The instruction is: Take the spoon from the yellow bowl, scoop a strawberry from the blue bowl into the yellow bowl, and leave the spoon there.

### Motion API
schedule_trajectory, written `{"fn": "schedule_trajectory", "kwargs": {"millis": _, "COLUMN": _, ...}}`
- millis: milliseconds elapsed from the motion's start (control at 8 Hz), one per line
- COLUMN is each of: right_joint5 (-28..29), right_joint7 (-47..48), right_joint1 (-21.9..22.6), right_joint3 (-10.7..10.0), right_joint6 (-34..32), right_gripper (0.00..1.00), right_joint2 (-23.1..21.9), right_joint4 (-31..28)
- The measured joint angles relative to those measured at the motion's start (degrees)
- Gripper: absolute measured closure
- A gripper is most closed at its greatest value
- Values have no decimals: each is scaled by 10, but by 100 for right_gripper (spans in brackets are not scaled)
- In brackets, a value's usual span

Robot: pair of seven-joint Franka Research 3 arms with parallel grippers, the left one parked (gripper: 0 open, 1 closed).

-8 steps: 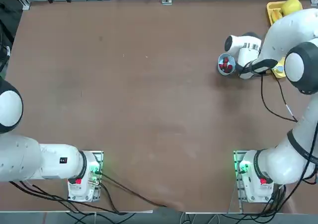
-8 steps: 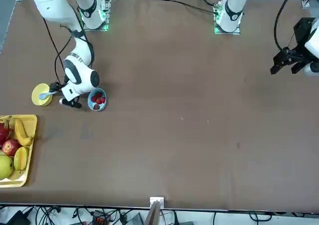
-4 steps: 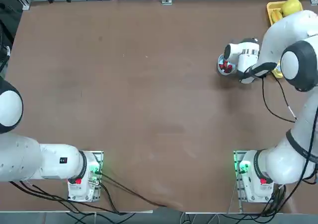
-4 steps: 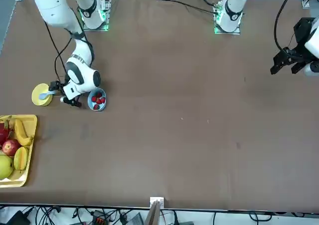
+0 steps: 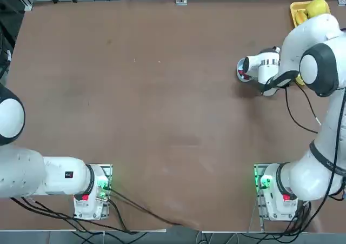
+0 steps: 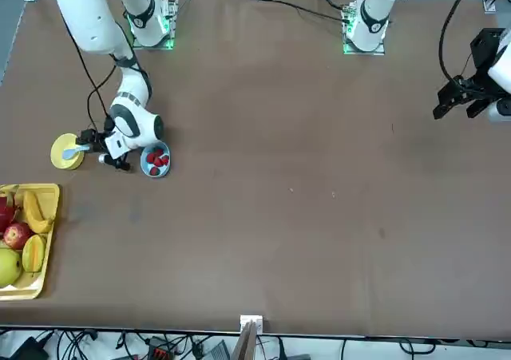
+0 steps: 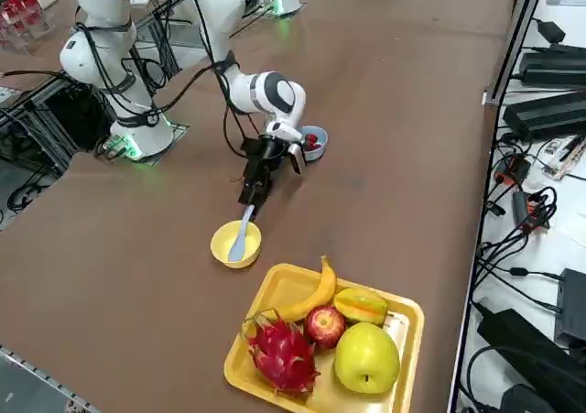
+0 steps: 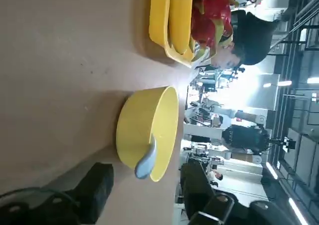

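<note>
Over the last second the right arm's wrist has dropped lower and turned, so in the top view its white housing now covers most of the blue bowl [image 5: 241, 70], which showed whole before. The gripper [image 6: 97, 148] reaches out level, low over the table [image 6: 287, 216], pointing from the blue bowl's side toward the yellow bowl [image 6: 63, 153]. Its fingertips stand just short of the spoon's [image 6: 76, 150] handle end. The jaws are spread, one dark finger [image 8: 94, 190] resting low by the table and the other above it, with the handle tip before the gap and nothing gripped.

The spoon lies in the yellow bowl, its scoop down inside and its handle propped on the rim. Its long axis runs toward the gripper, the handle end overhanging the rim on the gripper's side. The side view shows it slanting up out of the bowl toward the fingers.

From overhead the yellow bowl and spoon are hidden under the arm. The front view shows red strawberries [image 6: 159, 161] in the blue bowl, beside the wrist. A yellow tray [image 7: 403, 340] of fruit sits past the yellow bowl.
</note>
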Motion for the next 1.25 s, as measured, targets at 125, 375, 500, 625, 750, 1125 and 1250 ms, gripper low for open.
{"fn": "schedule_trajectory", "kwargs": {"millis": 125, "right_joint5": -7, "right_joint7": 0, "right_joint1": 0, "right_joint3": 0, "right_joint6": -6, "right_gripper": 20, "right_joint2": 4, "right_joint4": 0}}
{"fn": "schedule_trajectory", "kwargs": {"millis": 375, "right_joint5": -25, "right_joint7": 5, "right_joint1": 0, "right_joint3": -2, "right_joint6": -20, "right_gripper": 25, "right_joint2": 12, "right_joint4": 0}}
{"fn": "schedule_trajectory", "kwargs": {"millis": 500, "right_joint5": -29, "right_joint7": 7, "right_joint1": 0, "right_joint3": -2, "right_joint6": -21, "right_gripper": 28, "right_joint2": 14, "right_joint4": 0}}
{"fn": "schedule_trajectory", "kwargs": {"millis": 625, "right_joint5": -29, "right_joint7": 7, "right_joint1": 0, "right_joint3": -3, "right_joint6": -22, "right_gripper": 30, "right_joint2": 14, "right_joint4": 0}}
{"fn": "schedule_trajectory", "kwargs": {"millis": 750, "right_joint5": -30, "right_joint7": 7, "right_joint1": 0, "right_joint3": -3, "right_joint6": -24, "right_gripper": 32, "right_joint2": 14, "right_joint4": 1}}
{"fn": "schedule_trajectory", "kwargs": {"millis": 1125, "right_joint5": -37, "right_joint7": 9, "right_joint1": 0, "right_joint3": -3, "right_joint6": -32, "right_gripper": 36, "right_joint2": 14, "right_joint4": 1}}
{"fn": "schedule_trajectory", "kwargs": {"millis": 1250, "right_joint5": -38, "right_joint7": 12, "right_joint1": 0, "right_joint3": -3, "right_joint6": -33, "right_gripper": 36, "right_joint2": 15, "right_joint4": 2}}
